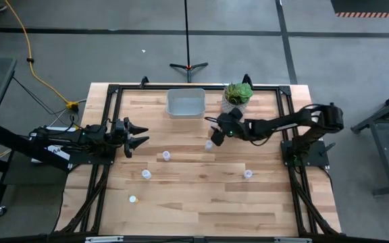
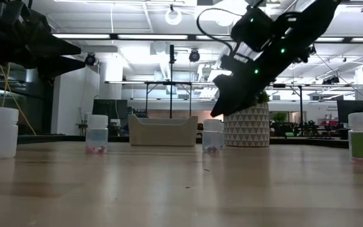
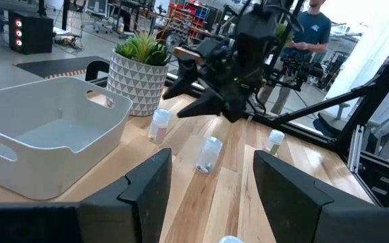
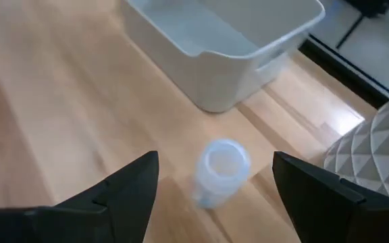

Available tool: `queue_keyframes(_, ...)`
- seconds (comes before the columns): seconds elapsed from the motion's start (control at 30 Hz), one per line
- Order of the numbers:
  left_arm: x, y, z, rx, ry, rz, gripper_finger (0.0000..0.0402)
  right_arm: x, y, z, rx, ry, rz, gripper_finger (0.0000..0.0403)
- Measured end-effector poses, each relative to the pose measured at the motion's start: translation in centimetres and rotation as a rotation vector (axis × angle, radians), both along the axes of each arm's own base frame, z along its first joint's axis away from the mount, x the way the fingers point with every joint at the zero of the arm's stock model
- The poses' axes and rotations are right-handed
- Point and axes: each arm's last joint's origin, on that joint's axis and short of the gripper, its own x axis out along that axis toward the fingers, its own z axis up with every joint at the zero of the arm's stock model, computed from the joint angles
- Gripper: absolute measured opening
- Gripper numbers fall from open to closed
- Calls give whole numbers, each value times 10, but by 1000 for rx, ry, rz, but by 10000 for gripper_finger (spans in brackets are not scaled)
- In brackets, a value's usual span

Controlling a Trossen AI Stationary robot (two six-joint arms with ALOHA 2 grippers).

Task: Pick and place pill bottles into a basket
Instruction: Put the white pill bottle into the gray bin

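Note:
Several small white pill bottles stand upright on the wooden table: one (image 1: pixel 209 144) under my right gripper, others further toward the near edge (image 1: pixel 166 156), (image 1: pixel 146 175), (image 1: pixel 248 174), (image 1: pixel 133 199). The pale basket (image 1: pixel 185 102) stands near the table's far edge and holds no bottle. My right gripper (image 1: pixel 214 136) is open and hovers just above the nearest bottle (image 4: pixel 221 169), its fingers on either side of it without touching; the low view (image 2: pixel 222 104) shows it above that bottle (image 2: pixel 212 135). My left gripper (image 1: pixel 140 133) is open and empty at the table's left side.
A green plant in a white patterned pot (image 1: pixel 238 95) stands right of the basket, close behind my right arm. A black frame rail (image 1: pixel 194 86) runs along the table's far edge. A person (image 3: pixel 313 27) stands in the room beyond the table.

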Motion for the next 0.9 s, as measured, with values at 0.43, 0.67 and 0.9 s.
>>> queue_keyframes(0.43,0,0,0,0,0,0,244,3,-20,-21,93,3,-33,281)
queue_keyframes(0.67,0,0,0,0,0,-1,243,3,-22,-21,93,1,-47,279)
queue_keyframes(0.9,0,0,0,0,0,0,243,6,-22,-29,114,-2,-19,241)
